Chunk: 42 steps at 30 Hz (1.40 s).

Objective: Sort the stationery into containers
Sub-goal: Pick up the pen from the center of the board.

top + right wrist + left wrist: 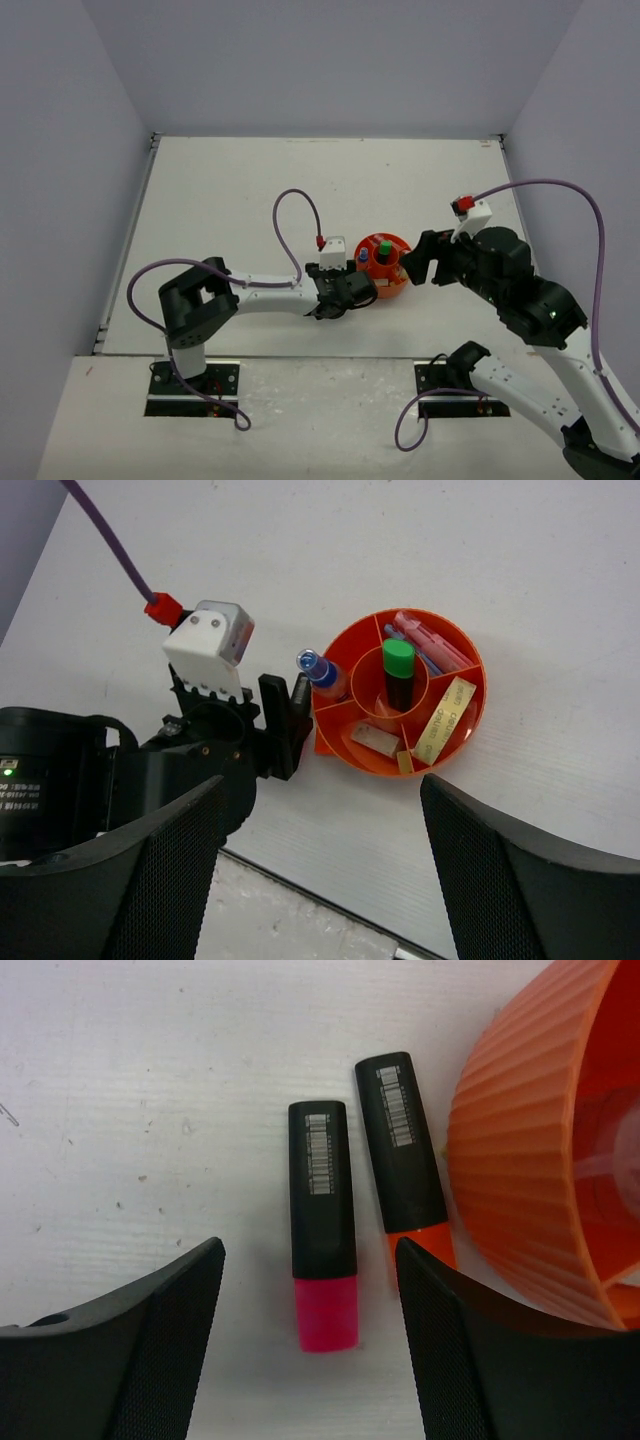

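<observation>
Two black markers lie side by side on the white table, one with a pink cap [323, 1305] and one with an orange cap [405, 1155]. My left gripper [308, 1250] is open and low, its jaws on either side of the pink-capped marker without touching it. The orange-capped marker lies against the ribbed wall of the orange organiser [520, 1160]. Seen from above, the organiser [470, 675] holds a green-capped marker [398, 662] in its central cup, and a blue marker [318, 670] and a pink one [425, 635] in outer compartments. My right gripper [320, 780] hangs open above it, holding nothing.
A cream lettered strip [445, 720] and a small pale block [372, 740] lie in the organiser's near compartments. The left arm's wrist [335, 285] sits close against the organiser's left side [368, 285]. The table's near edge [300, 885] runs just below.
</observation>
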{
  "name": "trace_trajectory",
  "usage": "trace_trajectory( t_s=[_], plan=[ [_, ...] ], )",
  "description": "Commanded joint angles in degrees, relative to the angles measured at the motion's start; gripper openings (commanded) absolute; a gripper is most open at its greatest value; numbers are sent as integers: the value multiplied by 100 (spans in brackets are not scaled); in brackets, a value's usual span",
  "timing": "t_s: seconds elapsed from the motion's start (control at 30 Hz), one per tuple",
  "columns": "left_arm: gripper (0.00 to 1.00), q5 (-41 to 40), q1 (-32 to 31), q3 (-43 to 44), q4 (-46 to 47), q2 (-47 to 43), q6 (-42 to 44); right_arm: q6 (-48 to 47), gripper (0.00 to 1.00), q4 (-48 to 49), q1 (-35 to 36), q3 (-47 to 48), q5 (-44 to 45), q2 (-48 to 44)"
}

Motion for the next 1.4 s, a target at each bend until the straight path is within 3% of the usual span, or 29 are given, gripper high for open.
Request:
trace_trajectory(
  t_s=[0.0, 0.43, 0.57, 0.7, 0.87, 0.97, 1.03, 1.2, 1.37],
  plan=[
    [69, -88, 205, 190, 388, 139, 256, -36, 79, 171, 7, 15, -179, -175],
    [58, 207, 466, 14, 773, 488, 366, -119, 77, 191, 7, 8, -404, -199],
    [44, 254, 509, -11, 671, 609, 245, -119, 76, 278, 7, -42, -627, -246],
    [40, 234, 553, -167, 588, 573, 47, -146, 75, 463, 7, -171, -1035, -315],
    [19, 352, 775, -482, 529, 431, -59, -145, 75, 810, 7, -483, -1714, -456],
    [12, 321, 839, -651, 468, 230, -95, -163, 75, 924, 7, -639, -1920, -559],
    [1, 291, 887, -790, 401, 85, -115, -176, 75, 1001, 7, -782, -2107, -610],
    [0, 142, 892, -1084, 246, -557, -253, -143, 73, 1452, 7, -1515, -2808, -687],
    [0, -48, 825, -1376, 107, -1696, -554, 382, 65, 2355, 258, -2412, -2918, -542]
  ],
)
